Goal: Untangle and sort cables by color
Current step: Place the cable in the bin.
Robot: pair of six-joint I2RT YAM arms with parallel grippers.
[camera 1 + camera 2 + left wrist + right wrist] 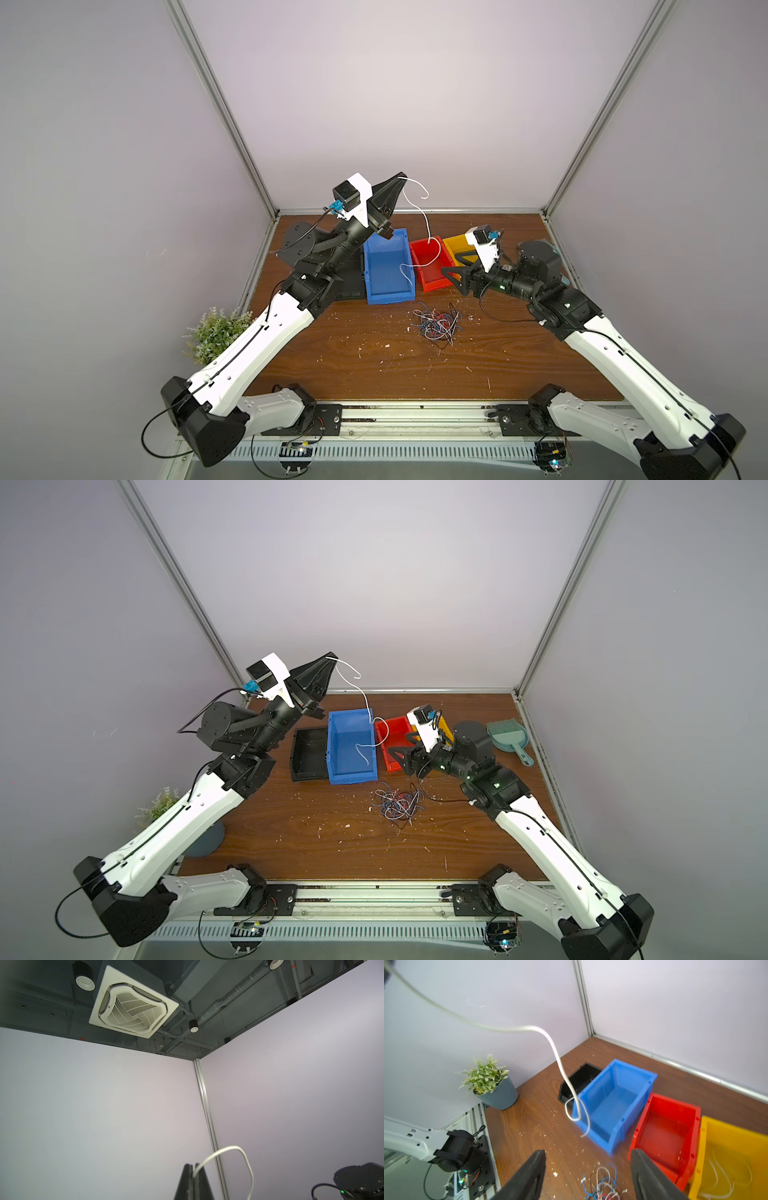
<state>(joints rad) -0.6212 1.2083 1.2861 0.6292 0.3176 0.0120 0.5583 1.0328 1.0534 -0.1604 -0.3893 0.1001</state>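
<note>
Left arm reared high, left tool (400, 178) pinched tight on 1 white cable (424, 216) that hangs below it toward the blue bin (388, 296). Right arm at mid height, right tool (453, 264) gaping, empty. The cable tangle (436, 326) lies on the desk (374, 365) well below it.

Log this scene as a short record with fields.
left claw: shut on white cable, raised high
right claw: open, empty, at mid height near red bin
white cable: dangles toward blue bin
yellow bin: holds sorted white cables
tangle: mixed colours, on table in front of the bins
black bin: beside blue bin
</note>
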